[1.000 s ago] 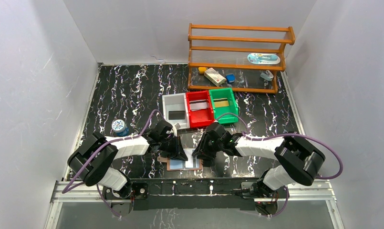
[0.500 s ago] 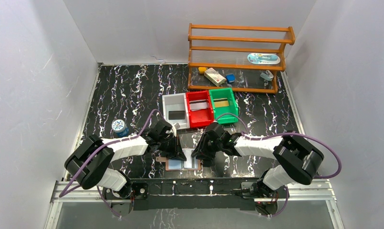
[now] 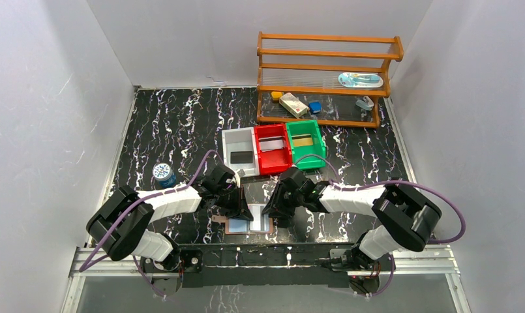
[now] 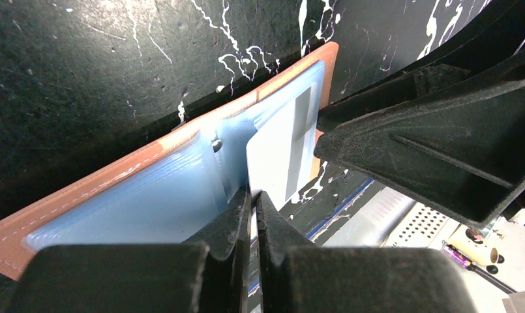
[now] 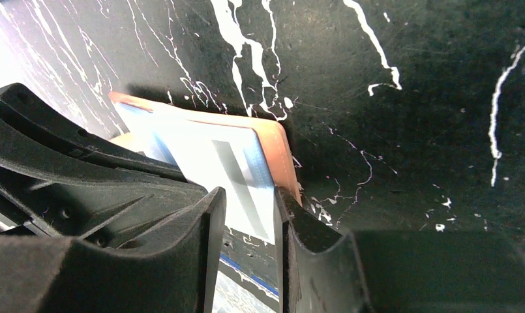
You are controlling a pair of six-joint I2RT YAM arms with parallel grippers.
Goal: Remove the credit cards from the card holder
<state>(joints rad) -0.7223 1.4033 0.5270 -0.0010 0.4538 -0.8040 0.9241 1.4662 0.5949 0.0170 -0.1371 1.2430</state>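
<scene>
— Near the front edge of the black, white-veined table [image 3: 181, 124], between the two arms, what lies there?
— A flat tan-brown leather card holder [image 3: 239, 226], spread open with its light blue lining facing up.
— And the left gripper [image 4: 252, 199]?
— Low over the blue pocket. Its fingers are pressed almost together, pinching the edge of a pale whitish-grey plastic card [image 4: 280, 153] that has a grey stripe.
— Where does that card sit?
— Partly on the blue lining. Its striped part points toward the right gripper [image 5: 249, 212], and one end seems to reach past the holder's border.
— Is the right one gripping anything?
— Its fingers stand a narrow gap apart at the holder's right-hand end, and the card's end shows in that gap. Whether either finger touches the card, I cannot tell.
— How near are the two grippers?
— Just beside each other, facing across the holder.
</scene>
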